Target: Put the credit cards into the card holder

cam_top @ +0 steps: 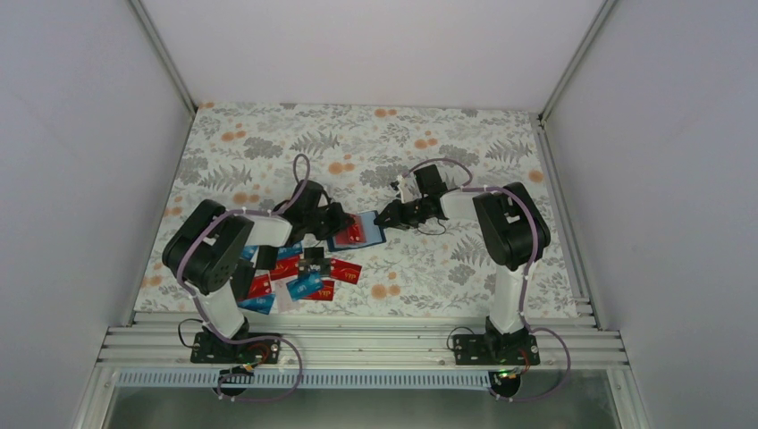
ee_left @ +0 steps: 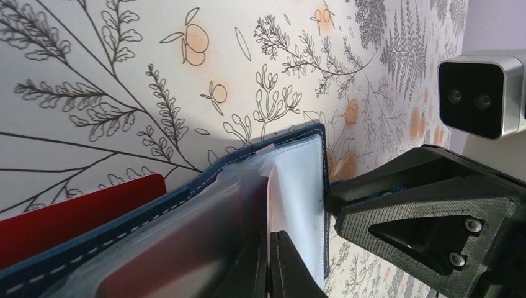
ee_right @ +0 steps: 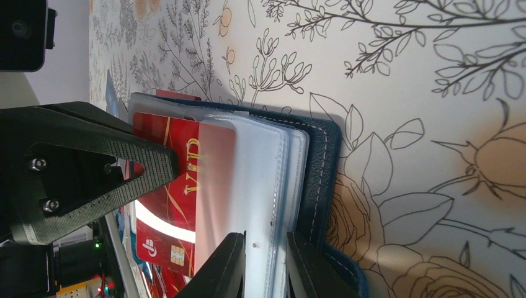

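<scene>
The navy card holder lies open on the flowered cloth, its frosted sleeves facing up. A red credit card with gold marks sits partly inside a sleeve. My left gripper is shut on that card's outer edge, which runs as a thin line between the shut fingertips in the left wrist view. My right gripper comes from the opposite side and is shut on the holder's far edge, with the sleeves between its fingers. Loose credit cards lie near the left arm.
The loose pile holds red, light blue and black cards, overlapping, between the holder and the left arm's base. Another red card lies just beyond the holder's navy rim. White walls enclose the table on three sides.
</scene>
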### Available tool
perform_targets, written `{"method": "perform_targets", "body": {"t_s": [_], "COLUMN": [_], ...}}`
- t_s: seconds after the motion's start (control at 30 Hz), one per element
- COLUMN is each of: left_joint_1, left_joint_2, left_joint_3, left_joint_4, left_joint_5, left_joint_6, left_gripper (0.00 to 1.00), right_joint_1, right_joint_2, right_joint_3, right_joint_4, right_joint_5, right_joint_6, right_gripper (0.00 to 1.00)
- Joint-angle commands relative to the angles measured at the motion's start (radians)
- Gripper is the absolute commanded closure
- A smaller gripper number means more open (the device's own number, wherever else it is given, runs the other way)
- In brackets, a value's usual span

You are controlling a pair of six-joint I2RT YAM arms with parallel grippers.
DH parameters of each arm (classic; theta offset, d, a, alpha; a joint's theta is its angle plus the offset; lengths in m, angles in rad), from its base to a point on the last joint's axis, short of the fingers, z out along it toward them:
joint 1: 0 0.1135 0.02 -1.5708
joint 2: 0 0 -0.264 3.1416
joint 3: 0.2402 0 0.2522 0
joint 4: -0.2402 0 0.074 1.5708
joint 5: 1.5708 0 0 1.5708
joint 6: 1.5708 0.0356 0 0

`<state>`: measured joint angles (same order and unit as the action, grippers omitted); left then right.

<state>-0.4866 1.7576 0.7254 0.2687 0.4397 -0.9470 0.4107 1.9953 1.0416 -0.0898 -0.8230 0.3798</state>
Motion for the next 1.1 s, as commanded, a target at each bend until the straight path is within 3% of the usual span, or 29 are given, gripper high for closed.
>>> {"method": "perform_targets", "body": {"t_s": [0.0, 0.73, 0.97, 1.07], "left_joint_1": [-0.023, -0.12, -0.13, -0.135], "left_joint_2": [0.034, 0.092, 0.05, 0.032], "left_joint_3": [0.001, 0.046, 0.062, 0.067], "left_joint_4": [0.02, 0.05, -0.045, -0.08], "left_joint_5": [-0.028, -0.089, -0.146, -0.16], "left_joint_6": [-0.005, -0.037, 0.007, 0.023], "left_gripper": [0.98, 0.98, 0.97, 0.92], "right_joint_1": [0.016, 0.023, 0.023, 0.023], "right_joint_2": [0.053, 0.021, 0.003, 0.001], "right_joint_3": [-0.038, -0.063, -0.064, -0.064], "right_joint_4": [-0.061, -0.047, -0.047, -0.045], "right_joint_5": [0.049, 0.043, 0.046, 0.045], "right_joint_6": [-0.014, -0.011, -0.014, -0.015], "right_gripper": [0.8, 0.8, 0.8, 0.8]}}
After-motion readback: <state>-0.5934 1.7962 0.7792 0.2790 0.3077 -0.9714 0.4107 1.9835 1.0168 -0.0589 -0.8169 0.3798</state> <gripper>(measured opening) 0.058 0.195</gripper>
